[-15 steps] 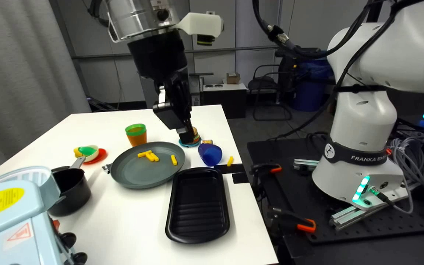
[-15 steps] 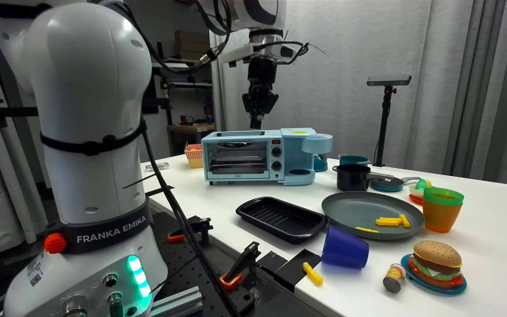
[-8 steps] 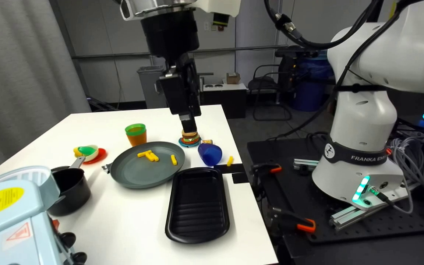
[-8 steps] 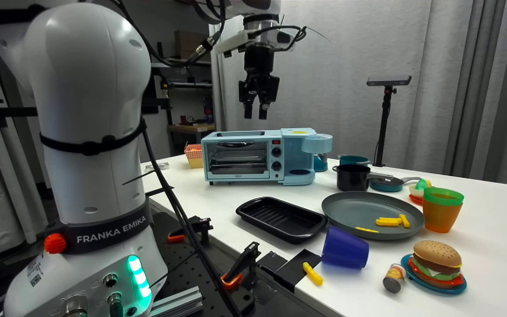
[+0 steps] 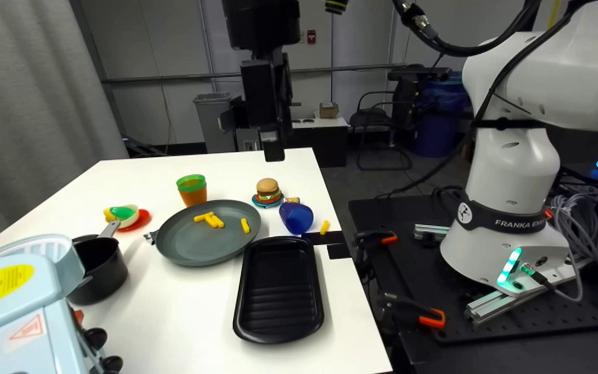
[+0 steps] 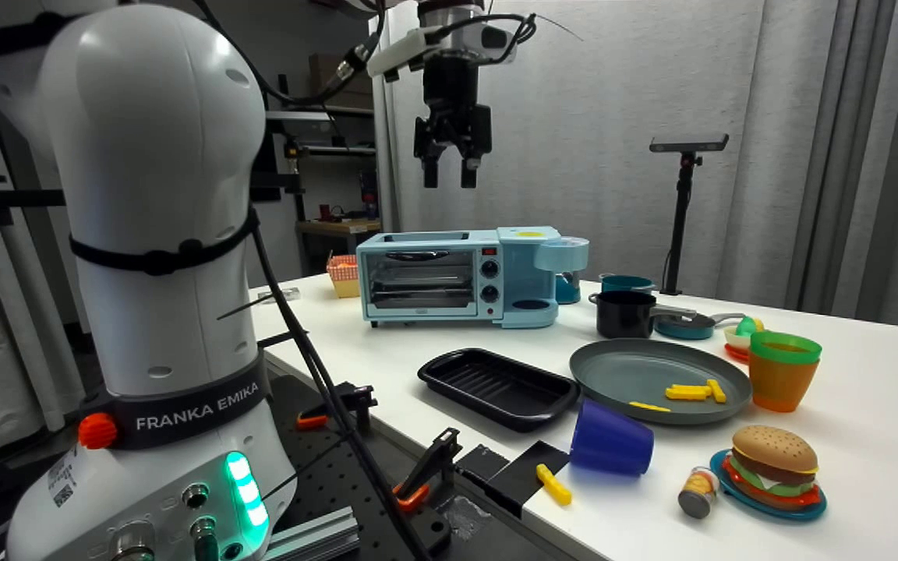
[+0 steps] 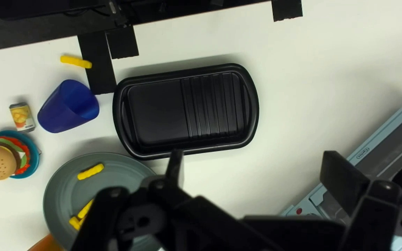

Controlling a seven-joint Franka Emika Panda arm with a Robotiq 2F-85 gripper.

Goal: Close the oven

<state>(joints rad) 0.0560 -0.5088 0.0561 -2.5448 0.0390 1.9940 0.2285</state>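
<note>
- The pale blue boxy toaster oven point(image 6: 457, 279), your task's thing, sat in the middle of the frame in an exterior view, on the white table point(image 6: 387, 366), its glass-fronted door point(image 6: 422, 273) upright in the front; the wrist view gave you only part of it, at lower right.
- Your black two-finger gripper point(image 6: 449, 178) hung at upper middle in that frame, above the oven and apart from it.
- Its jaws stood wide apart and had hold of nothing; in the wrist view you had one of the fingers point(image 7: 176, 169) at lower middle, its mate farther right.
- Below the oven in the exterior frame, a black ridged rectangular tray point(image 6: 500, 387) lay just beside a round grey-green plate point(image 6: 620, 374) bearing yellow stick-shaped pieces point(image 6: 687, 392).
- Right of the oven, you had a round black pot point(image 6: 624, 315) with a grey handle, and farther right an upright orange-and-green plastic cup point(image 6: 780, 382).
- At lower right lay a dark blue plastic cup point(image 6: 611, 440) on its side, a small printed can point(image 6: 700, 495) and a toy burger point(image 6: 775, 467) with a seeded bun on a teal saucer point(image 6: 788, 514).
</note>
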